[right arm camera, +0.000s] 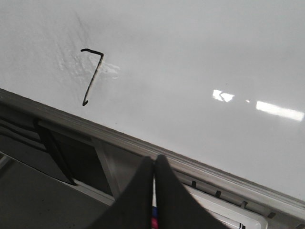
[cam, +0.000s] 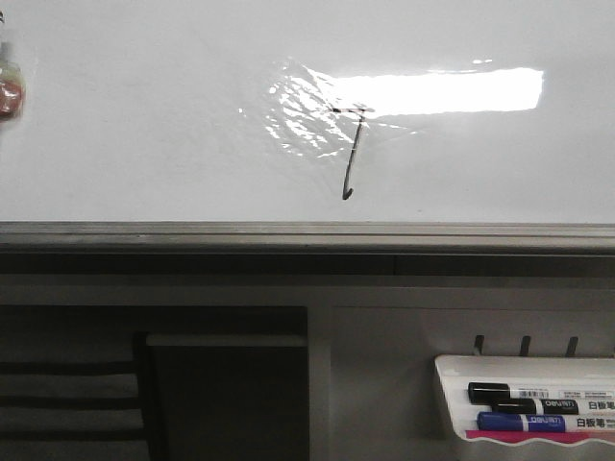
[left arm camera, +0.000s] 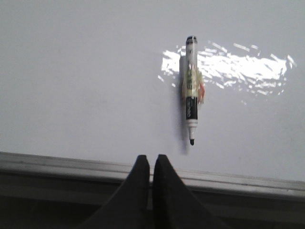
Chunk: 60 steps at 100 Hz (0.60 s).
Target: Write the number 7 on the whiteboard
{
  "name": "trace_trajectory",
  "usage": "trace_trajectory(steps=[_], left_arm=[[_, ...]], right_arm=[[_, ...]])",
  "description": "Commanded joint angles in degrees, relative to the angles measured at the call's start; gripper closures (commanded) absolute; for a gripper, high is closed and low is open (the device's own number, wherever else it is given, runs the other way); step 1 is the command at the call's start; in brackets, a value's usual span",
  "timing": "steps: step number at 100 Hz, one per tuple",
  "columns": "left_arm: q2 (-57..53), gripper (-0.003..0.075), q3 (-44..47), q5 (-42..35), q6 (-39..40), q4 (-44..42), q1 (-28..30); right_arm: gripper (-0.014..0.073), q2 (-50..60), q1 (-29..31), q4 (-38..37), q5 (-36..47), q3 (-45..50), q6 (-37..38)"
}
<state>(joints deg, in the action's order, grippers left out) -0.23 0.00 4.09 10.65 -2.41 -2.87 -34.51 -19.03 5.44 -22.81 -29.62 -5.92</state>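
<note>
Number 7 (cam: 352, 154): thin black marker figure, centre-right of the front view, upper left of the right wrist view (right arm camera: 92, 76). Short top bar lying level, partly lost in glare; long downstroke dropping from the bar's right end, leaning toward lower left, closing in a tiny hook. Long axis near vertical, top tipped slightly right in the front view; reads upright for a viewer facing the board. Judged complete as a figure. Whiteboard (cam: 144, 125): large glossy white surface filling the upper half of the front view, wrinkled shiny patch and bright rectangular glare just around the bar, grey metal rail along the lower edge. Marker (left arm camera: 191, 90): stuck to the board on its own in the left wrist view, upper centre, cap end up, black tip down, a greenish-orange holder around its barrel; held by neither arm, probably parked there to stay within reach. Left gripper (left arm camera: 152, 164): bottom centre of its view, dark fingers slightly apart, holding nothing, below the rail and apart from the marker. Right gripper (right arm camera: 154, 164): bottom centre of its view, closed and likewise empty, set back from the board. Marker tray (cam: 452, 384): lower right of the front view, white, holding black and blue pens.
</note>
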Motion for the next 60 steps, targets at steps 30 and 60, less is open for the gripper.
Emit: trace_trajectory(steps=[30, 60], left_arm=[[-1.7, 0.0741, 2.0, -6.1, 0.4, 0.6, 0.0], [-1.7, 0.0741, 2.0, -6.5, -11.5, 8.0, 0.0]], right_arm=[[0.066, 0.3, 0.4, -0.4, 4.1, -1.4, -0.1], [0.0659, 0.3, 0.4, -0.4, 4.1, -1.4, -0.1]])
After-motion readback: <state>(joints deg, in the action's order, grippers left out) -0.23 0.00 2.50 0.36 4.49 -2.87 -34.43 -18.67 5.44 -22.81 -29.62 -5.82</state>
